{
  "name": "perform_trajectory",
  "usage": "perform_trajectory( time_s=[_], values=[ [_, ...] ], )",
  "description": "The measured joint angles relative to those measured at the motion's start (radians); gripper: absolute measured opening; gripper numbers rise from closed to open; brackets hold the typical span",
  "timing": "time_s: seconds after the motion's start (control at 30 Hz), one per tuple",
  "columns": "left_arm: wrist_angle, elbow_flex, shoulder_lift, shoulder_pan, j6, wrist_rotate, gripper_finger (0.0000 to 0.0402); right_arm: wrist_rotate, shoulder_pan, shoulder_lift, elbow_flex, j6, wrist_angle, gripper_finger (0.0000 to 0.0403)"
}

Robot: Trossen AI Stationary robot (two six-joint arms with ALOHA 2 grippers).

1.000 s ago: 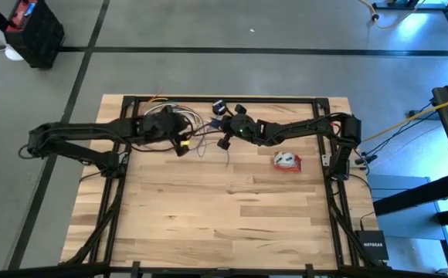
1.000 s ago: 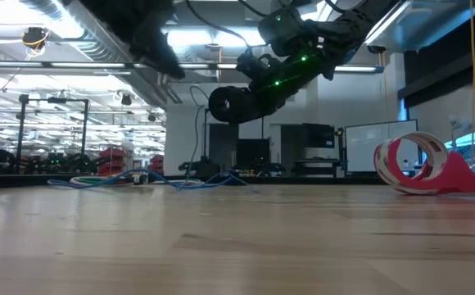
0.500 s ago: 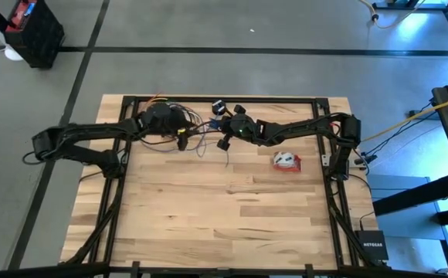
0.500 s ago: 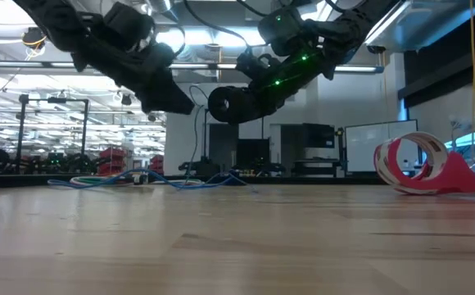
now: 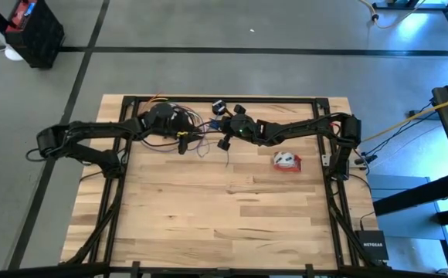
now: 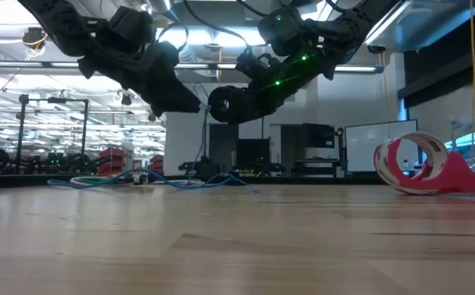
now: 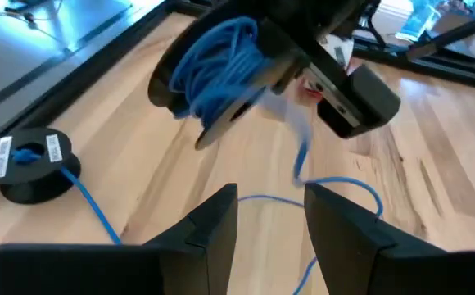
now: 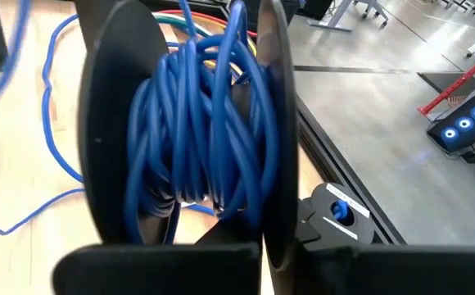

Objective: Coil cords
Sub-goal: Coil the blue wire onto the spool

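The left gripper, fingers apart and empty, has swung in toward the black plastic spool of blue cord clamped by the right gripper, ready to feed more turns.

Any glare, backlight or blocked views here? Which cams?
Low view: ceiling lights backlight both arms, so the left gripper reads as a dark silhouette. High view: even light on the table, blue-white glare on the floor at upper right. Right wrist view: the cord spool in the right gripper blocks most of the frame.
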Motion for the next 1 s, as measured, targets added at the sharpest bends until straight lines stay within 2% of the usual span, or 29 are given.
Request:
perform_trajectory(
  time_s=[0.13, 0.53, 0.63, 0.8, 1.0],
  values=[
    [-0.109, 0.028, -0.003, 0.012, 0.044, 0.023, 0.0136, 0.0, 0.0, 0.0, 0.0, 0.0, 0.0, 0.0001],
    [-0.022, 0.031, -0.005, 0.021, 0.009, 0.024, 0.0133, 0.0, 0.0, 0.0, 0.0, 0.0, 0.004, 0.0001],
    [-0.028, 0.031, -0.005, 0.021, 0.009, 0.024, 0.0108, 0.0, 0.0, 0.0, 0.0, 0.0, 0.004, 0.0001],
    [-0.013, 0.031, -0.005, 0.015, 0.009, 0.024, 0.0017, 0.0, 0.0, 0.0, 0.0, 0.0, 0.004, 0.0001],
    [0.119, 0.031, -0.005, -0.04, -0.07, 0.022, 0.0004, 0.0, 0.0, 0.0, 0.0, 0.001, 0.006, 0.0001]
  ],
)
